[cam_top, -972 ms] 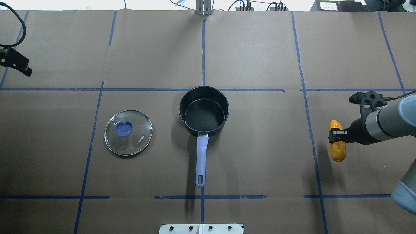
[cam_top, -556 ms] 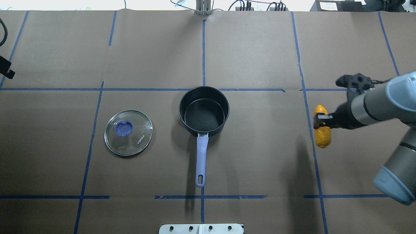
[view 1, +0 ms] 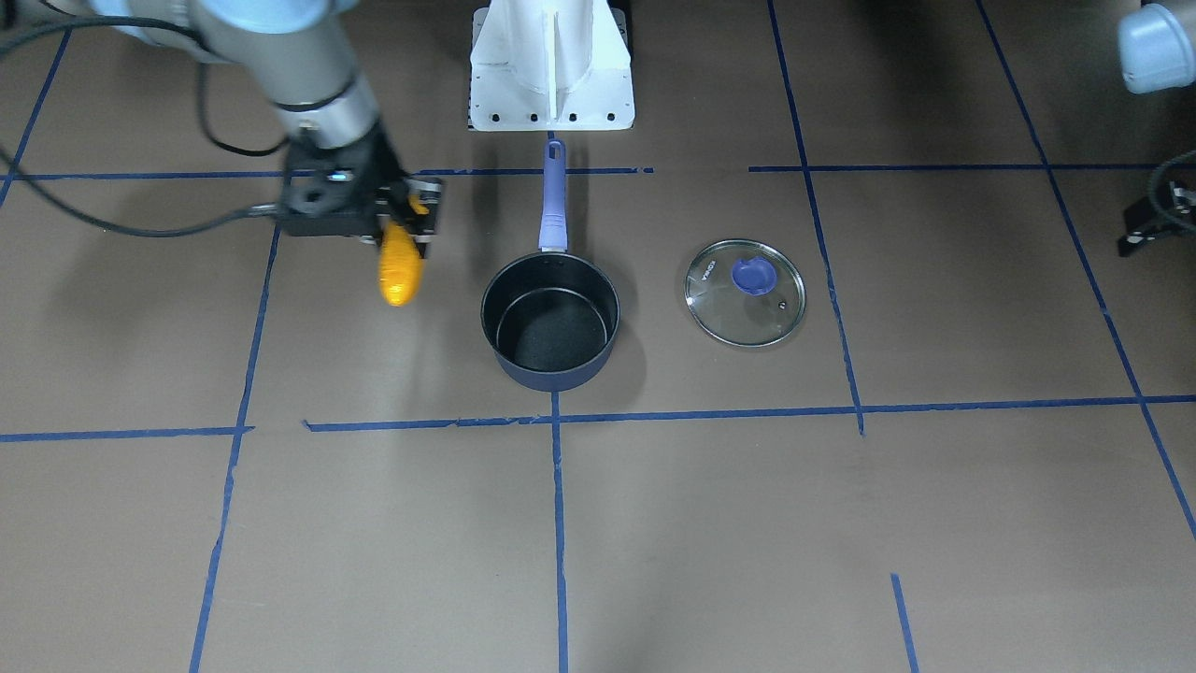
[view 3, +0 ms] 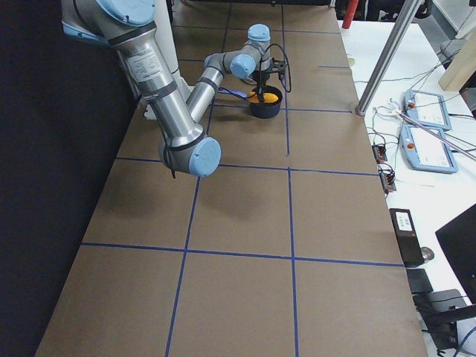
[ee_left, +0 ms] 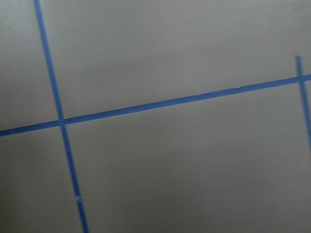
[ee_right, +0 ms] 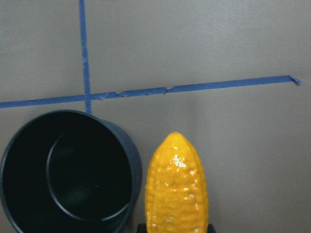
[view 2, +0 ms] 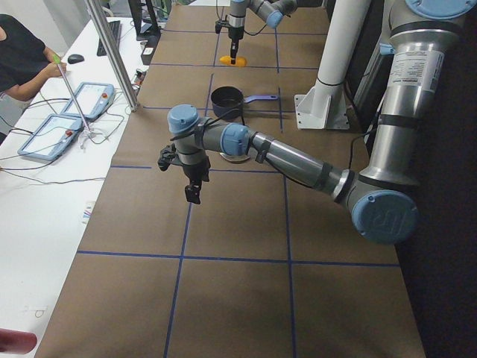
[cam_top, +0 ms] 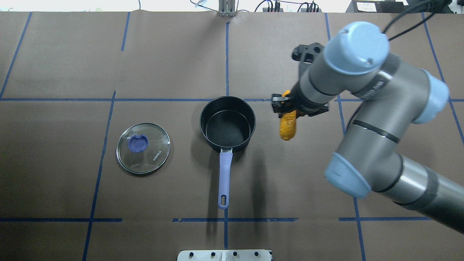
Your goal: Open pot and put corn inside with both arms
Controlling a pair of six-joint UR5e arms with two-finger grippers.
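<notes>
Gripping the corn (cam_top: 288, 127), the right end effector (cam_top: 286, 105) hovers at three o'clock of the pot (cam_top: 227, 123); the left end effector is wide open.

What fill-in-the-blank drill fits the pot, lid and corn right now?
The right gripper is shut on the ____.
In the overhead view, the lid lies to the ____ of the pot.
The pot's inside is ____; the corn is not in it.
Missing words: corn; left; empty.
</notes>
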